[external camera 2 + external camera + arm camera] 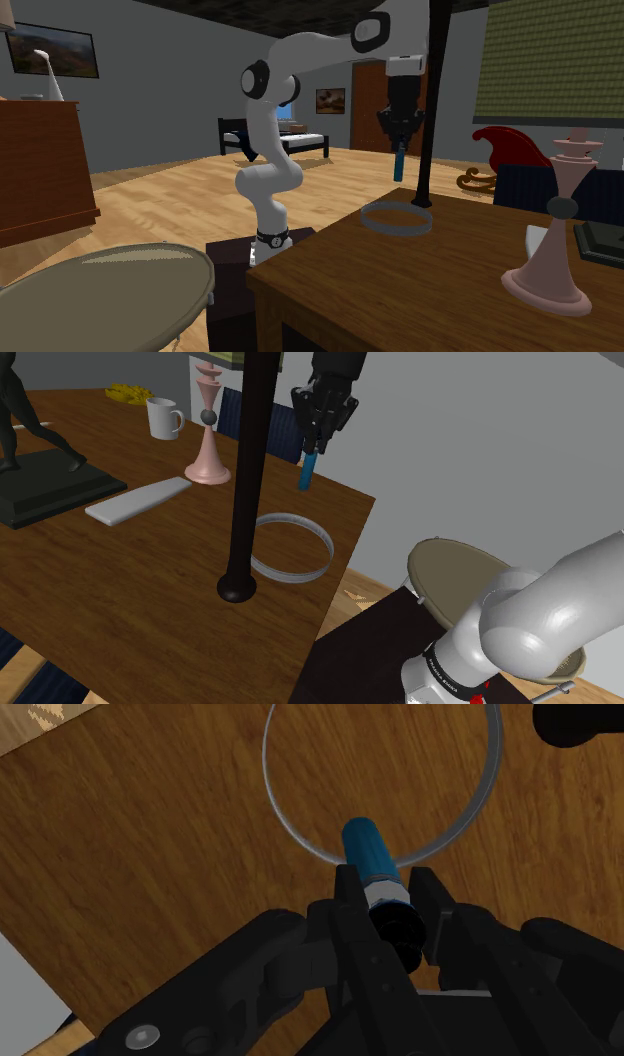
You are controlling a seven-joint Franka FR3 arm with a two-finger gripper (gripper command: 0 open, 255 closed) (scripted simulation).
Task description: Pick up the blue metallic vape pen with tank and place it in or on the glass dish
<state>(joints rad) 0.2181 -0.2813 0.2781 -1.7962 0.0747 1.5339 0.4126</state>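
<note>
My black gripper (313, 447) hangs high above the wooden table (120, 592), shut on a blue vape pen (308, 472) that points straight down from the fingers. In the second exterior view the gripper (400, 138) holds the pen (399, 163) well above the round glass dish (396, 218). The shallow clear dish (290, 547) rests near the table's edge by a black pole. In the wrist view the pen (372, 856) is clasped between the fingers (350, 899), its blue end over the dish rim (300, 844).
A black pole with a round foot (240, 584) rises beside the dish. Farther back stand a pink chess-piece figure (208, 452), a white mug (163, 418), a white flat slab (138, 500) and a dark statue on a base (45, 482). A round stool (462, 577) stands off the table.
</note>
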